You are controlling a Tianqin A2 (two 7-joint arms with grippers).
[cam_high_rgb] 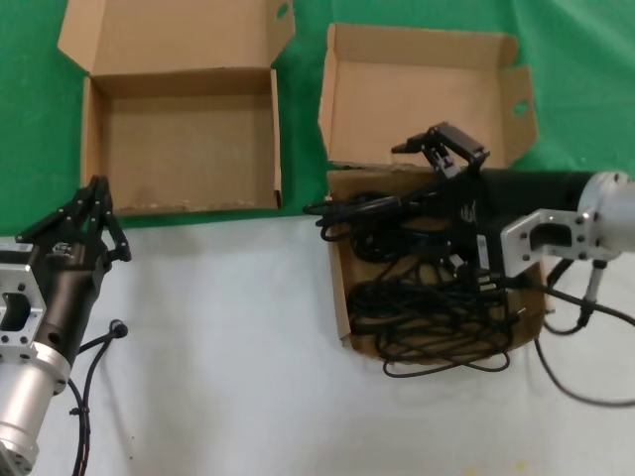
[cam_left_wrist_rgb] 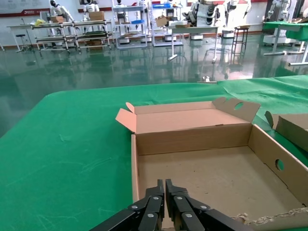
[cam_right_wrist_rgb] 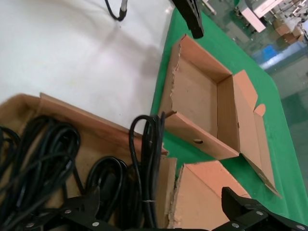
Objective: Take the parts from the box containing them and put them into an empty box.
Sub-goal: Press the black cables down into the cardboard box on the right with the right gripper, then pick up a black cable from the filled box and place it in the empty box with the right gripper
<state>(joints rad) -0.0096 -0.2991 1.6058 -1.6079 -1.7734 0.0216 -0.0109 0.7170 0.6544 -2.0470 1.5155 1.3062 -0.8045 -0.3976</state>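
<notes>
1. Black power cords (cam_high_rgb: 427,307), thin rubber cables in loose tangled bundles, fill the brown cardboard box (cam_high_rgb: 340,297) on the right of the bench (cam_high_rgb: 228,347); one loop hangs over its left wall.
2. I have the right hand (cam_high_rgb: 444,149) over the rear of this box, fingers spread wide and holding nothing.
3. The wide, shallow brown cardboard box (cam_high_rgb: 184,139) sits empty to the left, well apart.
4. My left hand (cam_high_rgb: 89,213) waits near that empty box, fingers pressed together, holding nothing.
5. Current step, in my judgement: first pickup. Next, lower the right hand onto one bundle and close; tangled cords may drag neighbours out.
</notes>
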